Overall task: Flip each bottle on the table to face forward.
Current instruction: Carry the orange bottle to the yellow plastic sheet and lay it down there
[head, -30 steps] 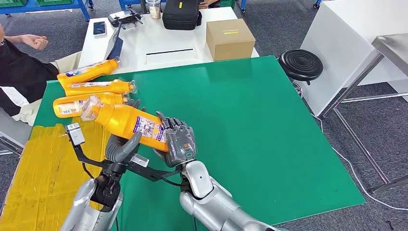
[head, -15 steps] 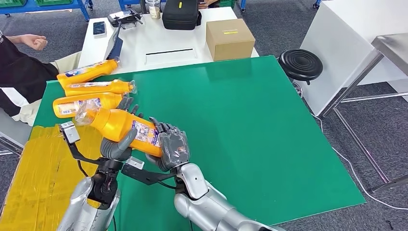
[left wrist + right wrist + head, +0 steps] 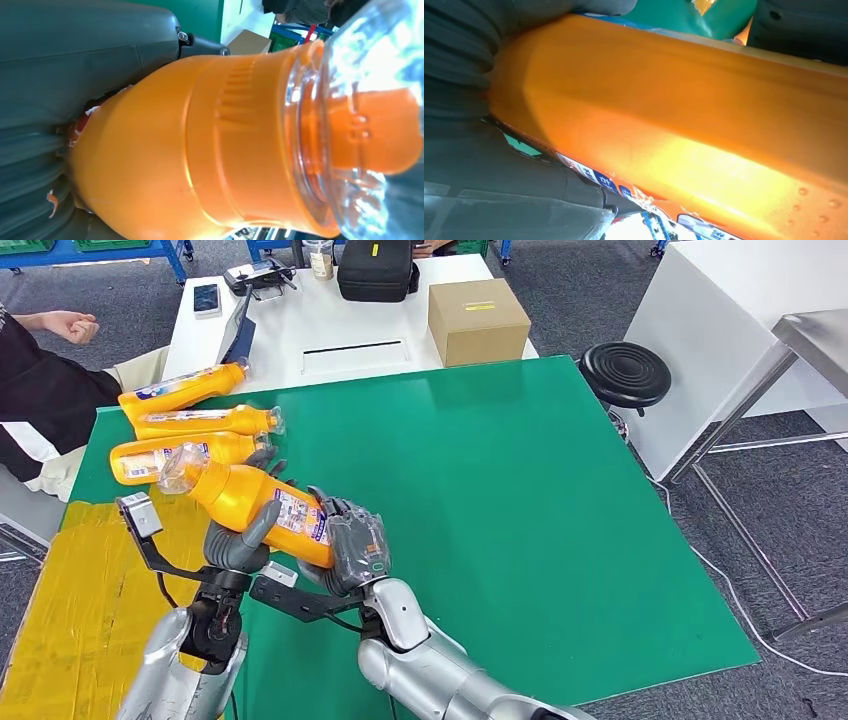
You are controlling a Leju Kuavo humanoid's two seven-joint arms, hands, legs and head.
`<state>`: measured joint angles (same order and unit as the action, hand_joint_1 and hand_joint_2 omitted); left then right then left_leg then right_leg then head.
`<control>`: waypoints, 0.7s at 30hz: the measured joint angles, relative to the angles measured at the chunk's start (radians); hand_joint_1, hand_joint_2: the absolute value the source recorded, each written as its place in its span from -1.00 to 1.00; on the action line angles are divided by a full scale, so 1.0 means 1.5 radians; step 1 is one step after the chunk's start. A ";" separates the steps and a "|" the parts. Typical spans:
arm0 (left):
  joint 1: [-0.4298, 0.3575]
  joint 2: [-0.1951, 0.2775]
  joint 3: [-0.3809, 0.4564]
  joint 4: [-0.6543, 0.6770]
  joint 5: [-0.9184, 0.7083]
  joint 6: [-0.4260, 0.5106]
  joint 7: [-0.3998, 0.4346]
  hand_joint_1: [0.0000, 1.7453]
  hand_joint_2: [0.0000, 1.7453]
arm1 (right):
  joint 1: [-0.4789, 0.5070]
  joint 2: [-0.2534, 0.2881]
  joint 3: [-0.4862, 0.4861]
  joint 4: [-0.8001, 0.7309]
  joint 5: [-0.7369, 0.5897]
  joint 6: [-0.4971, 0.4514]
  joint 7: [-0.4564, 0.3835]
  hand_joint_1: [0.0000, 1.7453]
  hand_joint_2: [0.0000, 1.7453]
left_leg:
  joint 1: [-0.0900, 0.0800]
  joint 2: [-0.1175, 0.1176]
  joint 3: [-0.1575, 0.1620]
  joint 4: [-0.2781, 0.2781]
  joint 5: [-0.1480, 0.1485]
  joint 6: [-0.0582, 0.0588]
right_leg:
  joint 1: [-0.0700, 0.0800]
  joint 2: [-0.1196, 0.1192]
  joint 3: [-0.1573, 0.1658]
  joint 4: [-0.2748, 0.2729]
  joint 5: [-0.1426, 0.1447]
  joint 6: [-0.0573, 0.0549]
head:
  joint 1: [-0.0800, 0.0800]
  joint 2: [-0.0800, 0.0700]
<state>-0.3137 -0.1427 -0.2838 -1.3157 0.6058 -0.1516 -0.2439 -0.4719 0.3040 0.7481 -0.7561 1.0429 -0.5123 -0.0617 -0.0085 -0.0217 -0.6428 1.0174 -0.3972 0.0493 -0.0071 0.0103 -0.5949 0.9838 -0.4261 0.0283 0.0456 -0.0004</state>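
An orange bottle [image 3: 255, 500] with a clear cap is held tilted above the green table [image 3: 520, 500], its cap end pointing to the far left. My left hand [image 3: 240, 540] grips its middle from below, and my right hand [image 3: 352, 548] grips its base end. Close up, the left wrist view shows the bottle's shoulder and clear cap [image 3: 260, 135], and the right wrist view shows the orange bottle's side [image 3: 684, 130] with its label edge. Three more orange bottles [image 3: 185, 420] lie on their sides at the table's far left corner.
Yellow sheeting [image 3: 80, 600] covers the table's near left part. A person [image 3: 40, 390] sits at the far left. Beyond the green table stands a white table [image 3: 350, 340] with a cardboard box [image 3: 478, 320] and a black bag [image 3: 375, 268]. A black stool [image 3: 626, 375] stands at the right.
Both hands have shifted only slightly with the held bottle over the last second. The three lying bottles have not moved.
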 joint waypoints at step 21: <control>-0.004 0.000 0.002 -0.001 -0.005 0.006 -0.001 1.00 1.00 | 0.003 -0.001 -0.003 -0.007 -0.060 -0.005 -0.010 -0.82 1.00 | 0.000 0.000 0.000 0.000 0.000 0.000 | 0.000 0.000 0.000 0.000 0.000 0.000 | 0.000 0.000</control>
<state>-0.3196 -0.1430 -0.2807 -1.3168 0.5982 -0.1431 -0.2457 -0.4677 0.3018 0.7441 -0.7659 0.9530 -0.5191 -0.0760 -0.0085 -0.0216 -0.6428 1.0174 -0.3971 0.0493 -0.0071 0.0104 -0.5953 0.9838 -0.4261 0.0283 0.0456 -0.0004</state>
